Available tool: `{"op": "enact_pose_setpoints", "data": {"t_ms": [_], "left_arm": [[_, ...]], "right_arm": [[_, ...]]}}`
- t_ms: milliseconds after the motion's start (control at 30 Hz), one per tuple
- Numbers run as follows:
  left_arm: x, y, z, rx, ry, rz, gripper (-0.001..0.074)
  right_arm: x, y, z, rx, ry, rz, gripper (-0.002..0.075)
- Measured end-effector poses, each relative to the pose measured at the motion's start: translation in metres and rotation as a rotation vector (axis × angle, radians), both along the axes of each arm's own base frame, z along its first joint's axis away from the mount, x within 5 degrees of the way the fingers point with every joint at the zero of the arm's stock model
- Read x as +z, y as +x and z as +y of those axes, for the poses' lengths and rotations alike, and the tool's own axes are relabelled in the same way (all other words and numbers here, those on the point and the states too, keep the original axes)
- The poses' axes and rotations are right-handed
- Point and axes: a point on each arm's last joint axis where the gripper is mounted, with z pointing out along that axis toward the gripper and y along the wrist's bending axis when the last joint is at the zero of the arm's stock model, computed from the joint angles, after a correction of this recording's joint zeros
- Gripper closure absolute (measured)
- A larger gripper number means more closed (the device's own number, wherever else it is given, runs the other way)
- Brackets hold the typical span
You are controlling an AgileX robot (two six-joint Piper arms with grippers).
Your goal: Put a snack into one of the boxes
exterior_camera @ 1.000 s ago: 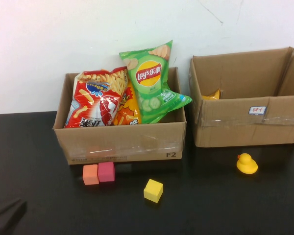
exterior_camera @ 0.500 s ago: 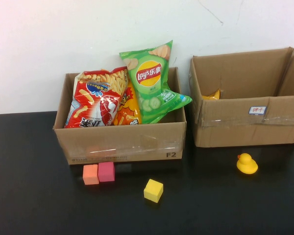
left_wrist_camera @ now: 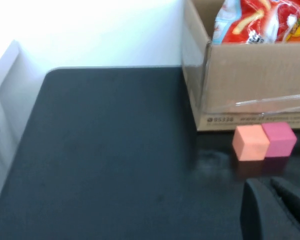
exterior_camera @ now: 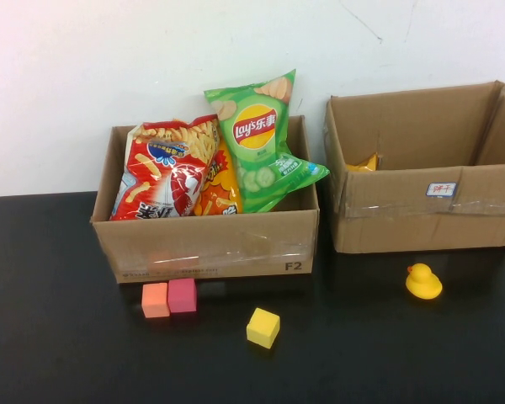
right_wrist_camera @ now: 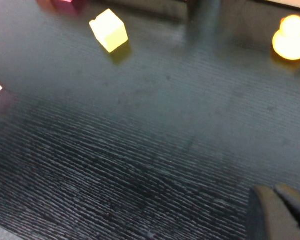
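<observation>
Well, snack bags [exterior_camera: 219, 160] in left box [exterior_camera: 206, 244]; left gripper [left_wrist_camera: 275, 210], right gripper [right_wrist_camera: 280, 212] raised.

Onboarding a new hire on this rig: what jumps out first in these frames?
The left cardboard box stuffed with snack bags: a green Lay's bag standing tallest, a red fries bag beside it. The right cardboard box looks nearly empty. On the black table in front sit orange, pink and yellow cubes and a yellow rubber duck. The left gripper and right gripper show only at their wrist views' edges, holding nothing.
</observation>
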Motion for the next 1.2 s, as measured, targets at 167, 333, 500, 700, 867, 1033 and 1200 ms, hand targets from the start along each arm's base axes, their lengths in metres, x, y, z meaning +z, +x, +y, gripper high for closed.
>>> {"op": "enact_pose_setpoints", "data": {"t_ms": [167,333,500,700,867,1033,1200], "left_arm": [[-0.0001,-0.0004,0.0002,-0.004,0.027,0.010,0.0736],[-0.0001,-0.0004,0.0002,-0.004,0.027,0.010,0.0736],[-0.0001,-0.0004,0.0002,-0.004,0.027,0.010,0.0736],[-0.0001,-0.0004,0.0002,-0.003,0.022,0.010,0.0736],[-0.0001,-0.0004,0.0002,-0.003,0.022,0.010,0.0736],[-0.0001,-0.0004,0.0002,-0.003,0.022,0.010,0.0736],[-0.0001,-0.0004,0.0002,-0.003,0.022,0.010,0.0736]], "right_arm": [[0.0000,0.0000,0.0000,0.000,0.000,0.000,0.0724],[0.0000,0.0000,0.0000,0.000,0.000,0.000,0.0724],[0.0000,0.0000,0.0000,0.000,0.000,0.000,0.0724],[0.0000,0.0000,0.0000,0.000,0.000,0.000,0.0725],[0.0000,0.0000,0.0000,0.000,0.000,0.000,0.0725],[0.0000,0.0000,0.0000,0.000,0.000,0.000,0.0725],[0.0000,0.0000,0.0000,0.000,0.000,0.000,0.0725]]}}
